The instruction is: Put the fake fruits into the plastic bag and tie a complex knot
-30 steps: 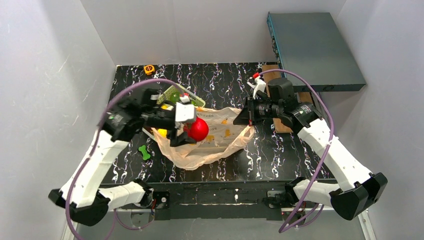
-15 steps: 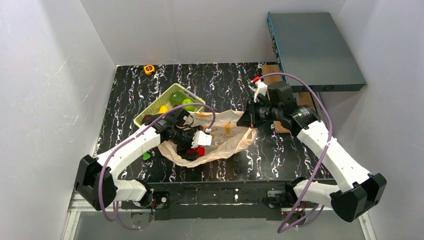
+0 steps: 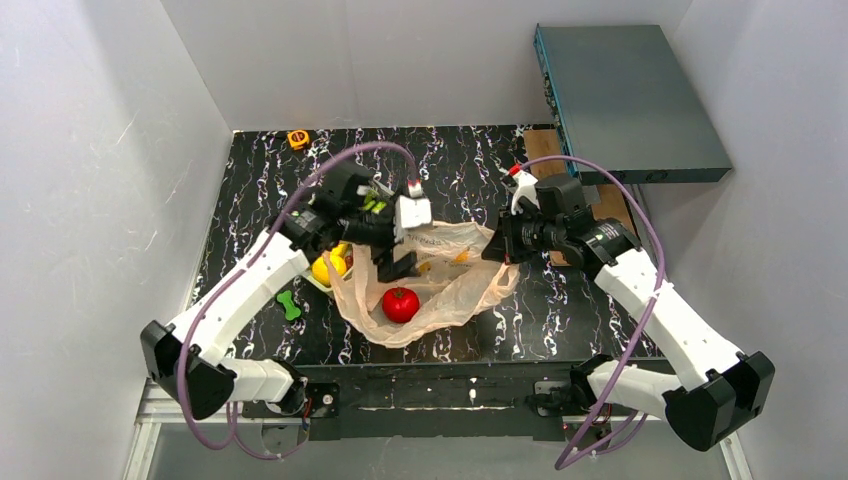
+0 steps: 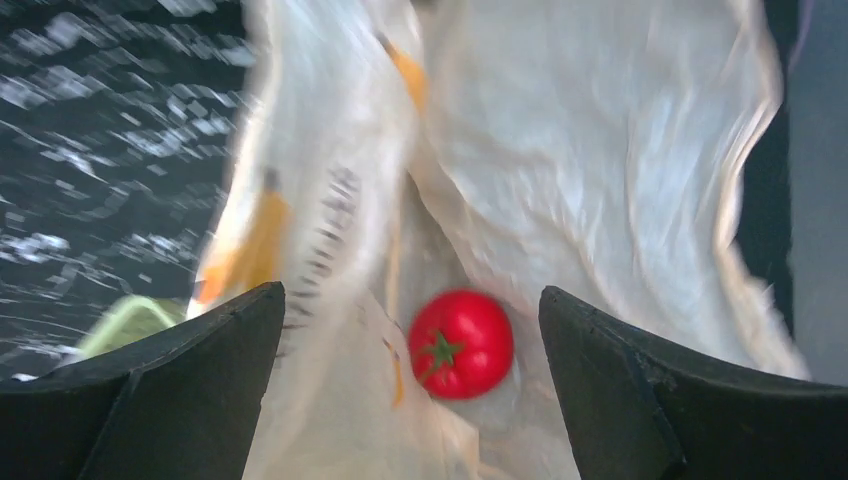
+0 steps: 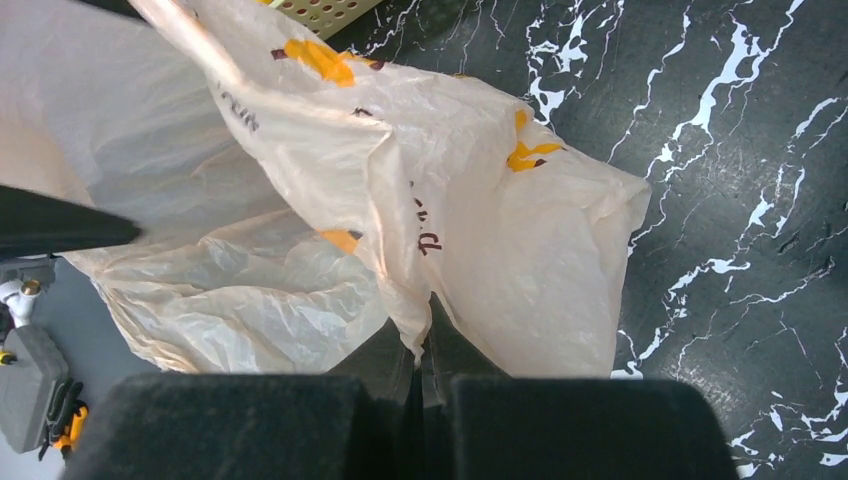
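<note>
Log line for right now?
left hand: open over bag | right hand: shut on bag edge | red fruit: loose in bag | bag: untied

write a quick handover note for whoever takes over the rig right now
Left gripper: open, empty, over the bag mouth.
Right gripper: shut on the edge of the plastic bag, holding it up.
Done: red tomato lies inside the bag.
Left: yellow fruit sits outside the bag, in the basket, which the left arm mostly hides. Load the remaining fruit, then tie the handles; no knot yet.
</note>
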Robot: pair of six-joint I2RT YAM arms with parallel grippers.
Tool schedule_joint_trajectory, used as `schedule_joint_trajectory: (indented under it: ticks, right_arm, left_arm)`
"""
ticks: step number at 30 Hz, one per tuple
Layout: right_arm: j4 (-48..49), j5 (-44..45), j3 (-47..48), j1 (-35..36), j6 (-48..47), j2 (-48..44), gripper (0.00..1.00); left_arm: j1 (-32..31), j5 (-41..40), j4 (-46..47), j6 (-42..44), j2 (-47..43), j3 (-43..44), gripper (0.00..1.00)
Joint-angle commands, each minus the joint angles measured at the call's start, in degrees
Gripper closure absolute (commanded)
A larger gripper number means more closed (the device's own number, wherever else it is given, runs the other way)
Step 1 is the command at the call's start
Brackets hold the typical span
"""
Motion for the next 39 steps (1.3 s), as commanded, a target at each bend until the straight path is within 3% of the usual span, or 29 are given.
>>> schedule_joint_trajectory:
  ticks: [1, 4, 7, 10, 13, 16, 19, 25, 33, 39]
  right_arm:
    - [-1.94, -0.23, 1.29, -0.17, -0.37, -2.18, 0.99]
    - [-2.43, -0.03, 0.92, -0.21, -0.59, -3.00, 0.99]
    - [-2.12, 0.12, -0.40, -0.30, 0.23, -4.45, 0.99]
    - [-2.56, 0.22, -0.53, -0.39, 0.18, -5.49, 0.99]
    - [-3.10, 0.56, 0.15, -0.48, -0.04, -5.77, 0.99]
    - [-3.26, 0.18, 0.14, -0.68, 0.20, -5.84, 0.99]
    - [-3.56, -0.76, -0.09, -1.14, 0.88, -5.93, 0.99]
    - [-4.83, -2.35, 1.27, -1.25, 1.91, -5.46, 0.99]
    - [-6.52, 0.89, 2.89, -1.36, 5.88, -4.72, 0.99]
    - [-8.11, 1.90, 3.49, -1.33, 6.79, -4.53, 0.99]
  left_arm:
    - [3.38, 4.52, 4.70, -21.23, -3.57, 11.95, 0.02]
    - [14.05, 7.79, 3.78, -31.24, -1.80, 16.51, 0.02]
    - [28.90, 9.94, -0.07, -34.23, 0.67, 16.88, 0.02]
    - [39.95, 7.98, -9.51, -25.46, 2.81, 15.77, 0.02]
    - [44.57, 2.22, -17.87, -11.96, 3.92, 11.73, 0.02]
    - [45.10, -0.64, -26.08, -2.14, 6.05, 7.42, 0.02]
    - [44.92, -0.72, -29.00, 0.67, 8.55, 4.15, 0.02]
    - [43.99, -1.34, -24.89, -2.23, 11.72, 0.37, 0.02]
    - [37.77, -5.03, -19.68, -4.61, 15.72, -1.70, 0.02]
    - [37.02, -7.52, -17.44, -6.58, 19.96, -0.50, 0.11]
